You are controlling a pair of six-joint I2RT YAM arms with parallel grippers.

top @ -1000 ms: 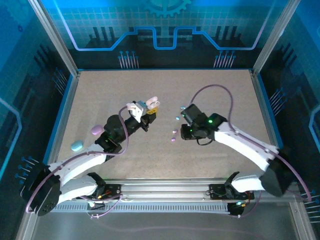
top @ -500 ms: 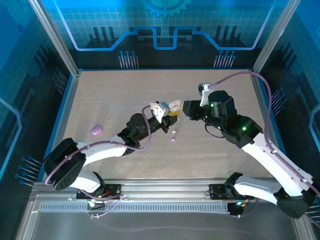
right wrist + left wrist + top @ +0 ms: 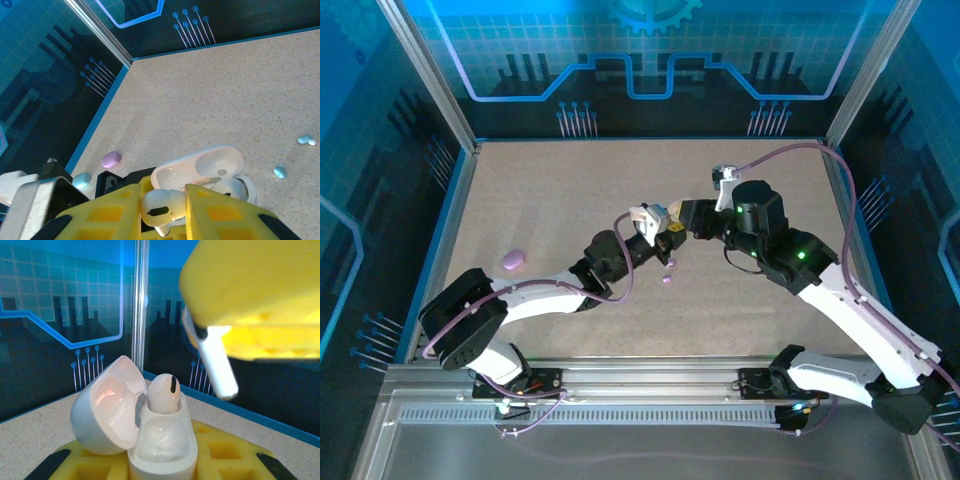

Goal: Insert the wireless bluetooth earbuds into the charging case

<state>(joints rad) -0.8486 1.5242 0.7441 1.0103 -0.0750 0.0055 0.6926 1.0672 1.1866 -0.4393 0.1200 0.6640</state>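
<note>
My left gripper [image 3: 658, 224] is shut on the open white charging case [image 3: 162, 440], held above the table's middle, with its lid [image 3: 106, 407] swung left. One white earbud [image 3: 164, 392] sits in the case's far slot; the near slot is bare. My right gripper [image 3: 164, 200] is shut on a second white earbud [image 3: 159, 211], which hangs just above the case [image 3: 200, 167]. Its stem [image 3: 217, 362] points down under the yellow finger [image 3: 255, 295]. Two purple earbuds [image 3: 669, 272] lie on the table below the grippers. Two teal earbuds [image 3: 280, 172] lie further right.
A purple case [image 3: 513, 260] lies at the left of the table. A teal case [image 3: 81, 180] lies near it, close to the blue left edge. The two grippers [image 3: 688, 218] nearly touch over the table's middle. The enclosure's back wall is well behind them.
The left arm has swung right to the centre with the case. The right gripper has risen from the table with the white earbud, and the two have closed in on each other.
</note>
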